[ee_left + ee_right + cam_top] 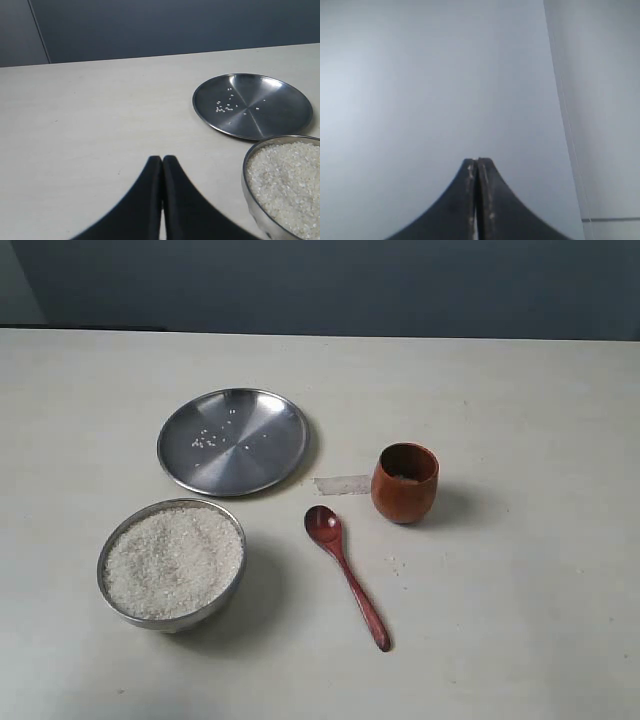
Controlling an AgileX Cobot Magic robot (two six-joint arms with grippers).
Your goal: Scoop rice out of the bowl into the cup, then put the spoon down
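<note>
A steel bowl [123, 540] heaped with white rice [175, 560] stands at the front left of the table. The reddish-brown wooden cup [405, 482] stands upright to its right, with a few grains inside. Between them the wooden spoon [346, 571] lies flat on the table, its oval end toward the cup. No arm shows in the exterior view. My left gripper [162, 159] is shut and empty over bare table, with the bowl [248, 192] and its rice [290, 185] off to one side. My right gripper [477, 161] is shut, empty, facing a plain grey wall.
A flat steel plate [233, 440] with a few stray grains lies behind the bowl, also seen as the plate [252, 105] in the left wrist view. A strip of tape [341, 484] lies left of the cup. Loose grains [395, 563] dot the table by the spoon.
</note>
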